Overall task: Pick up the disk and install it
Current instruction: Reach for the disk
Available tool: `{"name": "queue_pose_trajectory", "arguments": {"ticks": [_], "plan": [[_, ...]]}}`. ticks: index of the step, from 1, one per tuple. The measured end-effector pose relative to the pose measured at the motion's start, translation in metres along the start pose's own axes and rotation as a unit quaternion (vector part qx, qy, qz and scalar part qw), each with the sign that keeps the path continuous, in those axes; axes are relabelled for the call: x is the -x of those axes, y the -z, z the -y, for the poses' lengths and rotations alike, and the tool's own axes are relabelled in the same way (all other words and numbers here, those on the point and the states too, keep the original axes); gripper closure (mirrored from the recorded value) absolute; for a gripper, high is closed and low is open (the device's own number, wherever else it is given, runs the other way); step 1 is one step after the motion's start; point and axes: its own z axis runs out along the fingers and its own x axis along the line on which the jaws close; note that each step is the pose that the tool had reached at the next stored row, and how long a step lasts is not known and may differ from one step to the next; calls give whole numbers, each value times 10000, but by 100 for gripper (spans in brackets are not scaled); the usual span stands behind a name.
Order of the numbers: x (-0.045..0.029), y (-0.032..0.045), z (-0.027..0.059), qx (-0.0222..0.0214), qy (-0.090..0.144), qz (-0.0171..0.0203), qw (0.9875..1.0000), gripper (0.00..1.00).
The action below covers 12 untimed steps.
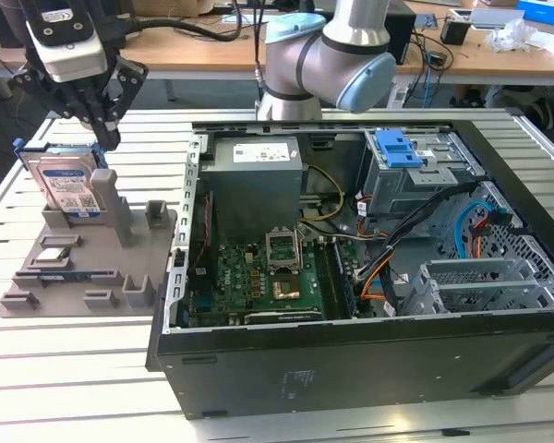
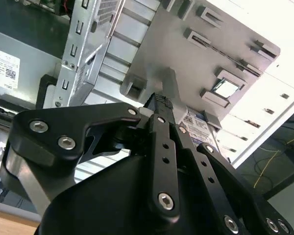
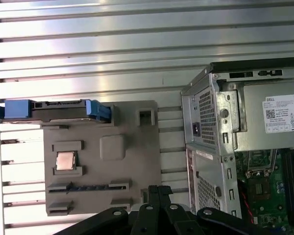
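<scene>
**A:** The disk stood on edge in a slot at the far left of the grey tray, on the exterior view's left. Its label faced the camera and it had blue rails at its ends. Was it in hand?

**B:** No. The tool hung just above the disk's right top corner, with its fingers pressed together on nothing.

**A:** How was the pick best done, then?

**B:** I judged it a matter of squaring up. The fingers needed to part enough to take the drive's flat faces. They belonged centred along the top edge rather than over the corner, and clear of the grey post just to the right. The lift wanted to be straight up, so the rails didn't bind in the slot.

**A:** And further right?

**B:** The open computer case lay just beside the tray. The grey power-supply box sat at its far left, with the motherboard nearer. A blue latch bracket topped the drive cage toward the right.

**A:** The surface? The room?

**B:** The surface was slatted aluminium and level, good footing for tray and case. The robot arm rose at its far edge. Behind that ran wooden desks strewn with cables.
</scene>
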Motion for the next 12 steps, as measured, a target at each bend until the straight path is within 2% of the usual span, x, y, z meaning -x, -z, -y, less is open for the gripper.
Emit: {"name": "queue_pose_trajectory", "arguments": {"ticks": [4, 8, 12], "plan": [[-177, 1, 12, 0, 0, 0, 10000, 90], [-264, 2, 18, 0, 1, 0, 10000, 90], [-423, 3, 29, 0, 0, 0, 10000, 90]]}}
